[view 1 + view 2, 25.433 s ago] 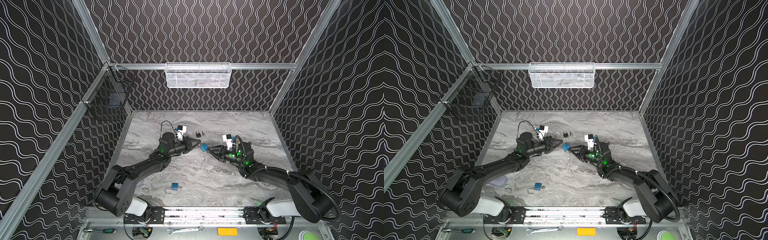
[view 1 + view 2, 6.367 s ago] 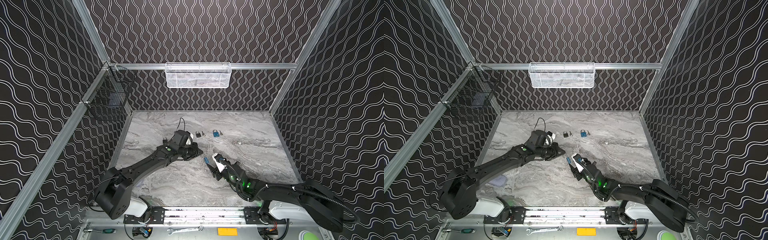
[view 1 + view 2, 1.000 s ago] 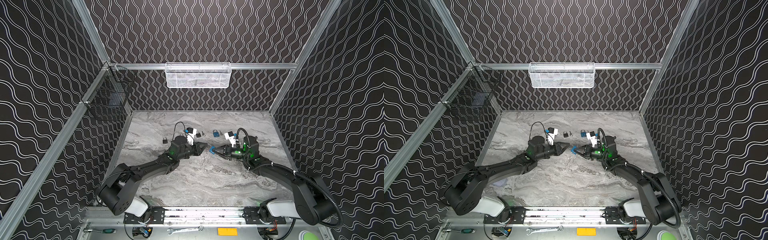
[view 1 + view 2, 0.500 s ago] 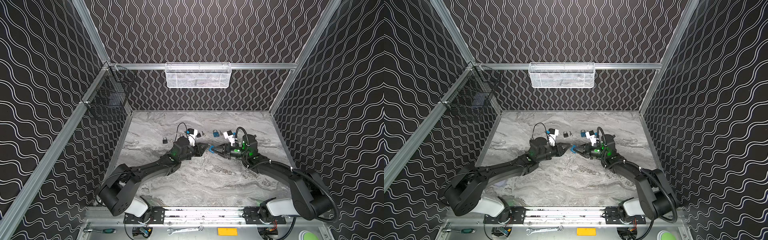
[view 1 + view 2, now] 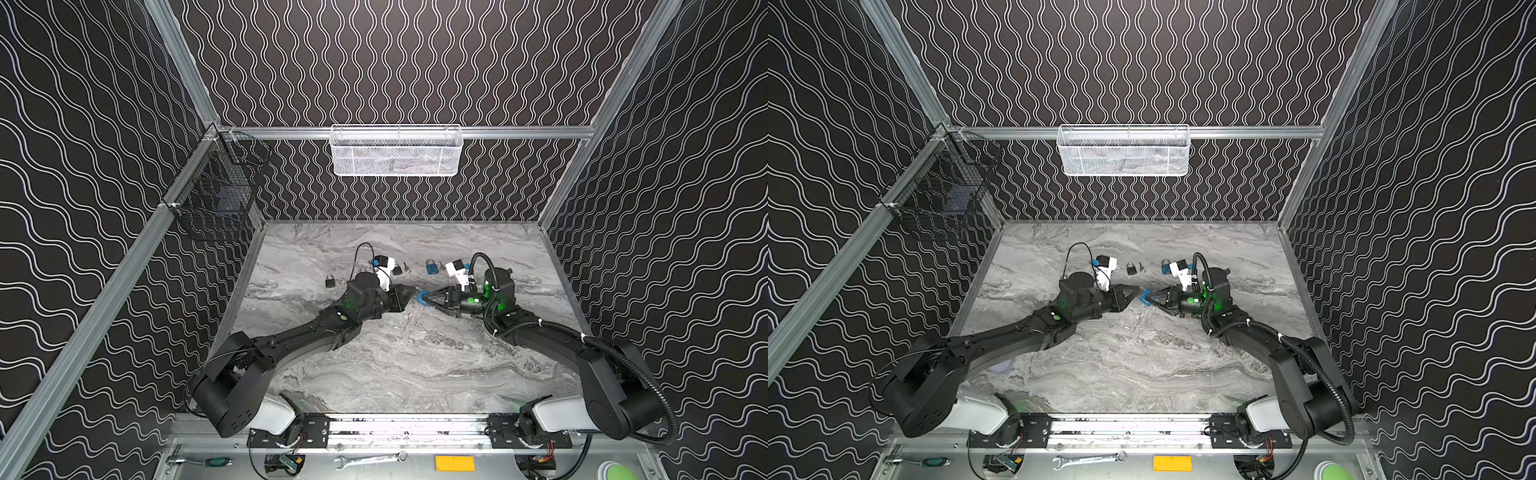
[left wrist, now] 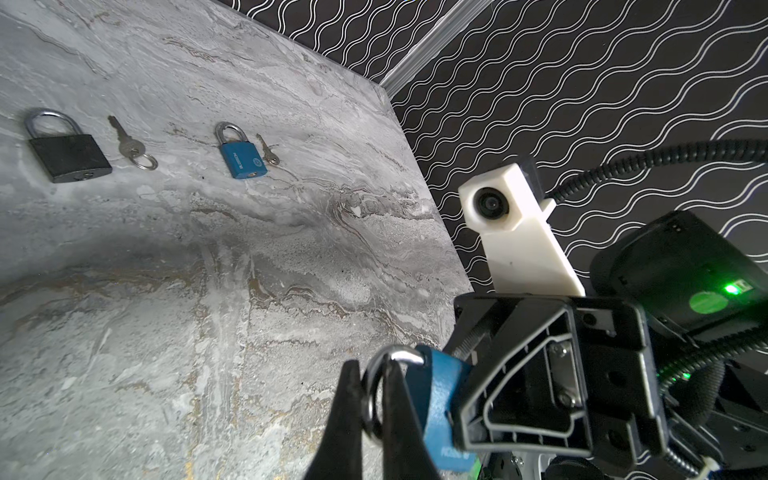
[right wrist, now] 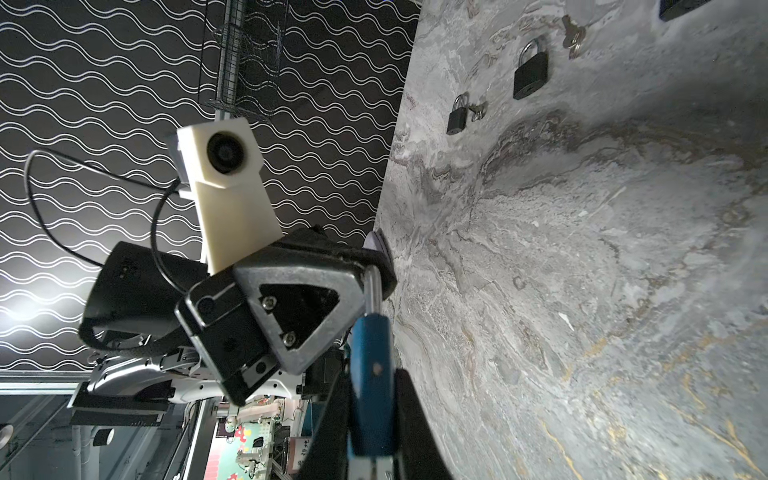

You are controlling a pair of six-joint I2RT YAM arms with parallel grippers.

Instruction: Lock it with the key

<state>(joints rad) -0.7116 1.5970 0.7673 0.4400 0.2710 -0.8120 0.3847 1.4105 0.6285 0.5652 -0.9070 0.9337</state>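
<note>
The arms have closed the last gap, mid-table [image 5: 415, 365]. The right gripper [image 5: 430, 297] is clamped on the blue padlock [image 5: 422, 297], held well above the surface, and the left gripper [image 5: 410, 293] is now pinched shut on its shackle [image 6: 401, 355]. I see no key in either grip. The keys [image 6: 132, 145] lie far back, so I'd say the locking turn hasn't begun.

White mesh basket [image 5: 395, 151] hangs on the back rail [image 5: 519, 132], centred. Black wire basket [image 5: 216, 195] hangs on the left-side rail near the back corner, with a dark boxy item inside. Walls [image 5: 395, 62] are black with white wavy lines. Tabletop [image 5: 415, 365] is grey marble. On the front ledge: green-handled screwdriver [image 5: 210, 461] at left, wrench [image 5: 370, 459] in the middle, yellow label [image 5: 455, 462] beside it, green round object [image 5: 617, 473] in the far right corner.
</note>
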